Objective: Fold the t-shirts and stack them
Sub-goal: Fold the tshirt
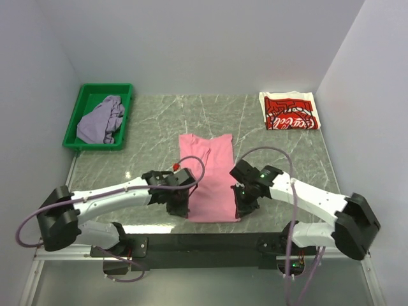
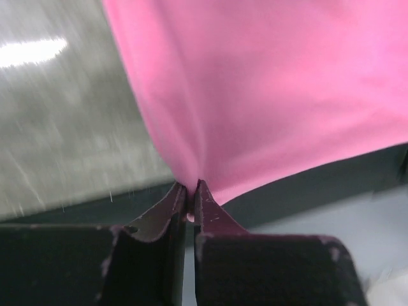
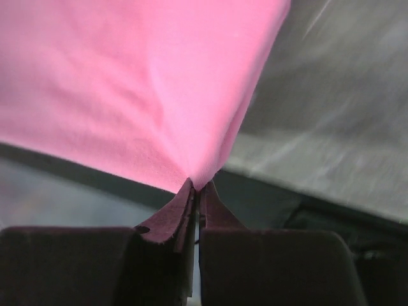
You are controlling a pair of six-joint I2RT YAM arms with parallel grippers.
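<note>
The pink t-shirt (image 1: 209, 175) lies as a long narrow strip down the middle of the table, its near end at the table's front edge. My left gripper (image 1: 180, 205) is shut on its near left corner (image 2: 191, 182). My right gripper (image 1: 245, 204) is shut on its near right corner (image 3: 197, 182). Both corners are lifted a little off the table. The white Coca-Cola t-shirt (image 1: 290, 110) lies folded at the back right. The lavender-grey t-shirt (image 1: 102, 120) is crumpled in a green bin (image 1: 80, 109) at the back left.
The grey marble table (image 1: 153, 121) runs between white walls. Its dark front edge (image 1: 204, 243) lies just below the pink shirt's near end.
</note>
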